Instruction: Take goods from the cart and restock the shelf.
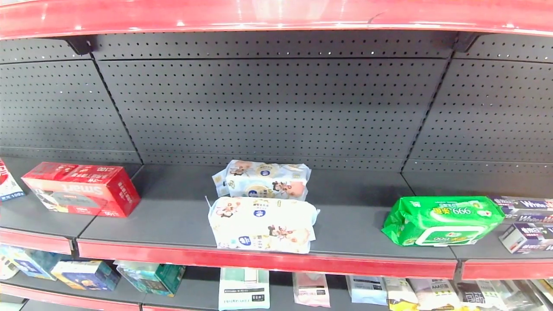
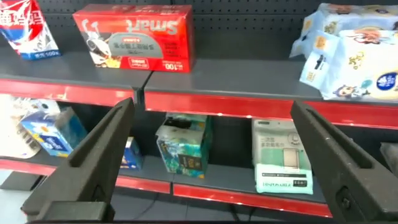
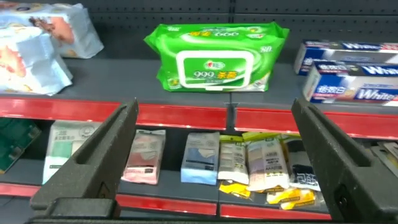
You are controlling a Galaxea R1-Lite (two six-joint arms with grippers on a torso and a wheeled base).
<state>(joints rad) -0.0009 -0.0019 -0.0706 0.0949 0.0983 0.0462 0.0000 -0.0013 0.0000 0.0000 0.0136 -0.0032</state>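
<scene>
shelf (image 1: pixel 173 224): dark board with a red lip, carrying the front pack at its middle
front pack (image 1: pixel 262 224): white printed soft pack, lying flat, near edge right at the lip
rear pack (image 1: pixel 262 180): same kind, directly behind the front pack; touching or just apart, cannot tell
red box (image 1: pixel 82 188): well to the left of the front pack, bare board between
green pack (image 1: pixel 443 220): well to the right of the front pack, lying across the joint of two boards
toothpaste boxes (image 1: pixel 525 216): past the green pack, farthest right of the front pack
left gripper (image 2: pixel 212 106): lower than the front pack and to its left, facing the lip; fingers spread wide, nothing held
right gripper (image 3: pixel 216 102): lower than the front pack and to its right, facing the green pack; fingers spread wide, nothing held
stage: judged to be between loads, next item yet to be fetched from the cart
risk, front pack: likely to slide over the lip if a new item is pushed in against it
risk, fingers: wide spread apt to catch the lip when raised towards the front pack
</scene>
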